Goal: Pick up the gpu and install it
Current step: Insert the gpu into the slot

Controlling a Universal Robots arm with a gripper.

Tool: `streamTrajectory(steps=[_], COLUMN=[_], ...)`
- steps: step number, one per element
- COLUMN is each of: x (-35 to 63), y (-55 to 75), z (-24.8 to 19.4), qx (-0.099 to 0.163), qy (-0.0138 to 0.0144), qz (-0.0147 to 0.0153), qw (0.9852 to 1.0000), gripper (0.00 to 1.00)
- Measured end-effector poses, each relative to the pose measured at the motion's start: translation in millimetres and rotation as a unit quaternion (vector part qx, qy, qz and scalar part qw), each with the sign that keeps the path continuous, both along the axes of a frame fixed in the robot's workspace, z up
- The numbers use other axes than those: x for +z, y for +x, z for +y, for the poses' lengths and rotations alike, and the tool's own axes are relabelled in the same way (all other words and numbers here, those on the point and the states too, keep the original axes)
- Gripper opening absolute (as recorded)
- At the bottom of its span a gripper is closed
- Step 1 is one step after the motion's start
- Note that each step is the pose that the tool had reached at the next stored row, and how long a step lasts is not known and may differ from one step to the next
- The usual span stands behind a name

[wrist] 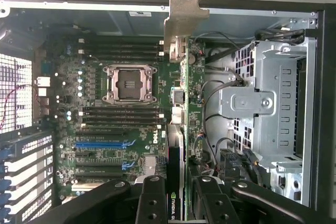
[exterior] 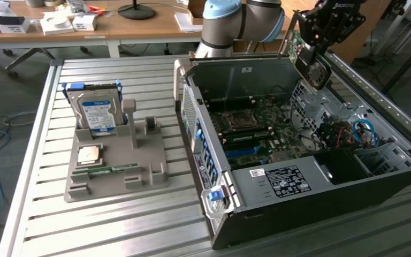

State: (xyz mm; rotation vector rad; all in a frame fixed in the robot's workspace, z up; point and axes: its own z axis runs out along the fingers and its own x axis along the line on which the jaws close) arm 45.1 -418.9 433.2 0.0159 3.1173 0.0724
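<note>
We are observing the jaws clamping the gpu (exterior: 311, 67) edge-on, above the open computer case (exterior: 312, 187). The card is hanging over the motherboard (wrist: 105, 150), beside the drive cage (wrist: 268, 103).

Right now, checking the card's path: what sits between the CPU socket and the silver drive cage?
In the wrist view, the gpu, held edge-on in the pincer, hangs between the CPU socket and the drive cage, above the motherboard.
</note>
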Motion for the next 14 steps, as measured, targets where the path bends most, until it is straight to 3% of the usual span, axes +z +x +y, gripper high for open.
streamTrajectory(steps=[14], x=[0.0], y=[-0.1], z=[0.0], qx=[0.005], qy=[0.0000], qz=[0.0000], qw=[1.0000], gripper=[0.26])
